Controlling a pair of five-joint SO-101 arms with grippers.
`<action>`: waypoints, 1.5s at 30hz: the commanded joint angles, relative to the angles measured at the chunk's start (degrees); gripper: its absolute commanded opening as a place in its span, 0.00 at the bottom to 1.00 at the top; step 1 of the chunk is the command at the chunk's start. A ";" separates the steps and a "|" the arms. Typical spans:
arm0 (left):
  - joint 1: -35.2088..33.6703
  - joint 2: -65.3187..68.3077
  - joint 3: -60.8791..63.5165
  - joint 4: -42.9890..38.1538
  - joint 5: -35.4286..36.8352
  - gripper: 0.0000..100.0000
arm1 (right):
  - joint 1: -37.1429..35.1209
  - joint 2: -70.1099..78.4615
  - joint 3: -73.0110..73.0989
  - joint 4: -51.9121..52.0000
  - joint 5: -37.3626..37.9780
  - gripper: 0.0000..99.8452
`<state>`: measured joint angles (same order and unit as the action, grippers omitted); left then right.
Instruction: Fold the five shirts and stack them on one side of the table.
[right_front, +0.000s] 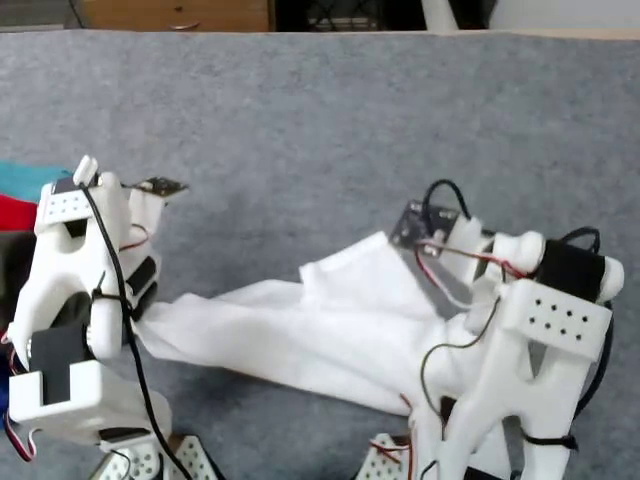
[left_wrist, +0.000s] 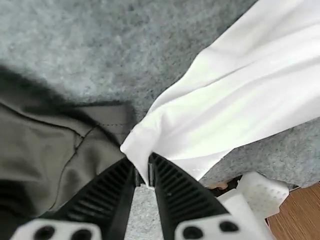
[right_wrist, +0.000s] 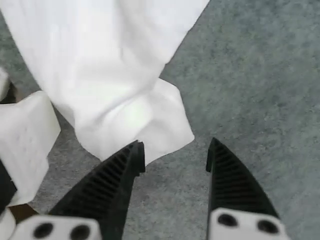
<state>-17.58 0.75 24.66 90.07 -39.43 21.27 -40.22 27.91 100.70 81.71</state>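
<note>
Shirt (right_front: 320, 320), white, spread crumpled across the grey felt table (right_front: 300, 120) between the two arms. Left gripper (left_wrist: 142, 167): fingers closed on one bunched corner of it, just beside an olive garment (left_wrist: 50, 150) lying on the felt. Right gripper (right_wrist: 175, 150): fingers apart, one tip at the shirt's opposite edge, the other over bare felt. Teal cloth (right_front: 25, 180) and red cloth (right_front: 15, 212) lie at the table's edge behind the left arm.
</note>
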 joint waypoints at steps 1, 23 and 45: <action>-0.57 -0.70 -0.22 0.44 -0.18 0.03 | 0.62 0.75 -4.79 -0.44 -3.78 0.22; -0.40 -11.52 -0.84 -23.65 34.64 0.03 | -20.92 38.99 -21.93 -28.04 -56.09 0.21; -0.66 -14.86 1.19 -19.96 34.55 0.03 | -26.46 52.18 -16.48 -42.55 -62.59 0.16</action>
<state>-17.58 -12.00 25.71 69.76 -5.14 -3.25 9.54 12.79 59.30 21.67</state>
